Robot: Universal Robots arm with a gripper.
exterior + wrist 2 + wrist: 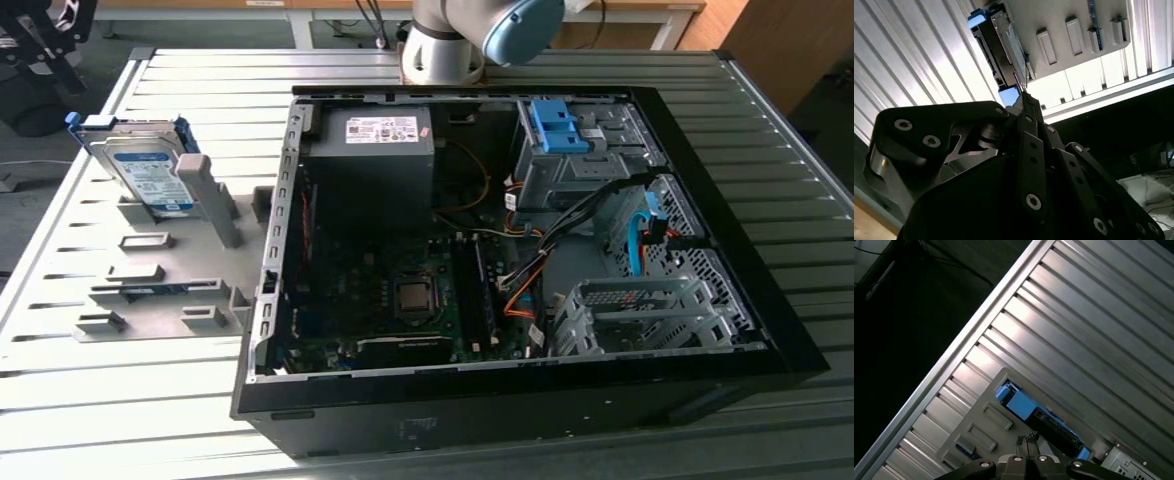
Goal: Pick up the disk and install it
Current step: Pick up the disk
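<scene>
Table: grey metal (pixel 441 70) with long ridges running across it. A dark floor lies past its edge in the first wrist view.
Computer box: a big black case (pixel 747 330) lies open on the table, so its inside shows.
Inside the box: a green board (pixel 400 300) sits low in the case. A grey power box with a white sticker (pixel 380 140) sits at the far end. A blue plastic latch (pixel 561 125) sits on a metal bay toward the exterior view's right. Orange and black wires (pixel 527 265) run between them.
Stand: a flat grey plate with small posts (pixel 147 300) lies on the table, on the exterior view's left of the case.
Disk: the disk (pixel 144 165) stands up on its edge at the far end of the stand. It leans on a grey post (pixel 214 195). It is silver with a white and blue label and has a blue frame around it. It is outside the case. Both wrist views show it on the stand too (pixel 1004 40) (pixel 1026 407).
Arm: the round grey and blue base (pixel 447 45) stands at the far side of the table, behind the case.
Gripper: in both wrist views the gripper (pixel 1024 100) (pixel 1026 440) points toward the disk and is apart from it.
Fingers: the two black fingers (pixel 1026 130) are pinched together at the tips, with nothing between them.
</scene>
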